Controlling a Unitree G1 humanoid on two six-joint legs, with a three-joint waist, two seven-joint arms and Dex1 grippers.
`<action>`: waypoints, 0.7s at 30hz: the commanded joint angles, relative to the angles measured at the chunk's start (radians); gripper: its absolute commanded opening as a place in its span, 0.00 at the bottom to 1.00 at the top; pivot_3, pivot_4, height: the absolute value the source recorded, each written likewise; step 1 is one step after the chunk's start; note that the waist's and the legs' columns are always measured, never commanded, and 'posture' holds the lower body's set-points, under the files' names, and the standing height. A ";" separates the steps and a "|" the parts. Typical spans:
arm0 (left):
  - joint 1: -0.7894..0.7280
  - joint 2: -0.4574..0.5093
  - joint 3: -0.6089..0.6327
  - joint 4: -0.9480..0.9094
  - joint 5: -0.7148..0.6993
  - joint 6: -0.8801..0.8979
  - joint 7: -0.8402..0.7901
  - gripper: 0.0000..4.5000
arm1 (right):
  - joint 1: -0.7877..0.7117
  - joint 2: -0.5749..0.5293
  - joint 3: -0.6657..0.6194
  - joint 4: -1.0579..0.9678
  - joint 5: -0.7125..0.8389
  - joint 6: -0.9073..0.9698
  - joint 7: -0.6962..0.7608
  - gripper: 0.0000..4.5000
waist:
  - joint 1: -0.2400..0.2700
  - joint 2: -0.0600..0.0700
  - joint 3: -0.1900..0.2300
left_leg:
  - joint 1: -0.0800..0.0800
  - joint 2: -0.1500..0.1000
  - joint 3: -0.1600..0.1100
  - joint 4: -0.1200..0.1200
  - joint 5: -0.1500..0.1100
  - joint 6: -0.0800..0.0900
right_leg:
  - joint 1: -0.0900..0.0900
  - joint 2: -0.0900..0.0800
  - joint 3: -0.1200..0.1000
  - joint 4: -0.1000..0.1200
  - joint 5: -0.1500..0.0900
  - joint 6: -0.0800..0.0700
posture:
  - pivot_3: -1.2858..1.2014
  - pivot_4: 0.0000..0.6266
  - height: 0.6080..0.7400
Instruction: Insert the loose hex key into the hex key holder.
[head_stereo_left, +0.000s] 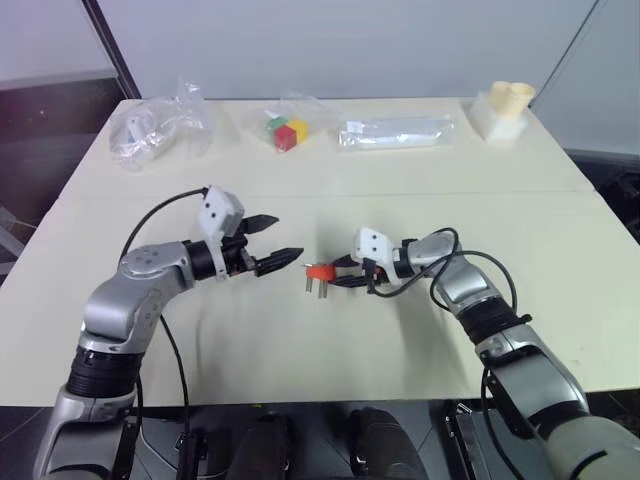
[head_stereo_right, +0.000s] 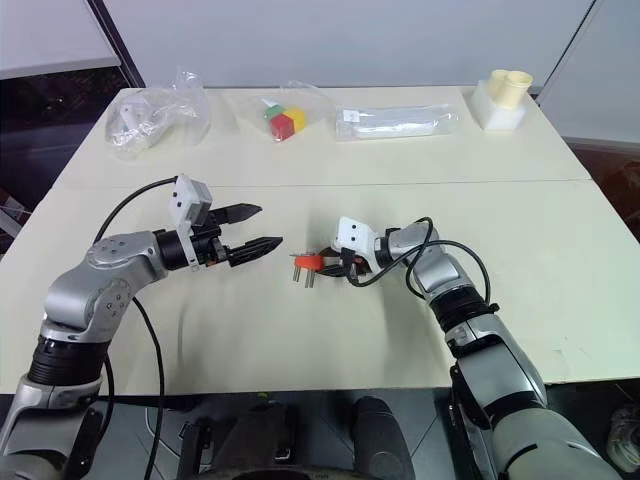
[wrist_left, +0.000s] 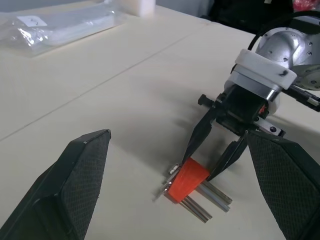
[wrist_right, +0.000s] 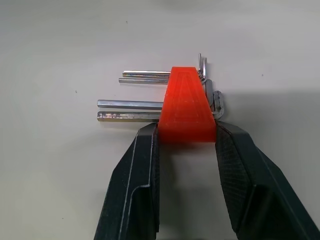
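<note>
Hex key holder lies mid-table between both arms; left gripper hovers near it, jaws wide and empty. Right wrist view: right gripper pinches the holder's wide end. Grip squarely; loose key unidentifiable.

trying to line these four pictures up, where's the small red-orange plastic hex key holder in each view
Left eye view: the small red-orange plastic hex key holder lies at table centre, at the right gripper.
Right eye view: centre, slightly left.
Left wrist view: lower middle, below the black fingers.
Right wrist view: upper centre, wide end between the fingertips.
Shared landmark: the grey metal keys protruding from it.
</note>
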 joint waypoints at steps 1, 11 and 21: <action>-0.002 0.001 0.015 -0.005 0.003 -0.025 -0.005 1.00 | 0.017 -0.014 -0.016 -0.076 -0.052 -0.078 -0.100 0.23 | 0.001 0.000 0.000 | 0.000 0.000 0.000 0.000 0.000 0.000 | 0.000 0.000 0.000 0.000 0.000 0.000 | 0.52 0.24 1.00; -0.053 -0.025 -0.006 0.074 0.020 -0.060 -0.033 1.00 | 0.098 -0.051 -0.056 -0.295 -0.178 -0.300 -0.380 0.23 | 0.004 0.000 0.000 | 0.000 0.000 0.000 0.000 0.000 -0.001 | -0.001 0.000 0.000 0.000 0.000 0.000 | 0.52 0.24 1.00; -0.147 -0.091 0.023 0.233 -0.053 -0.031 -0.130 1.00 | 0.116 -0.104 -0.071 -0.380 -0.406 -0.536 -0.682 0.23 | 0.004 0.000 0.000 | 0.000 0.000 0.001 0.000 0.001 -0.001 | -0.001 0.001 0.000 0.001 0.000 0.000 | 0.52 0.24 1.00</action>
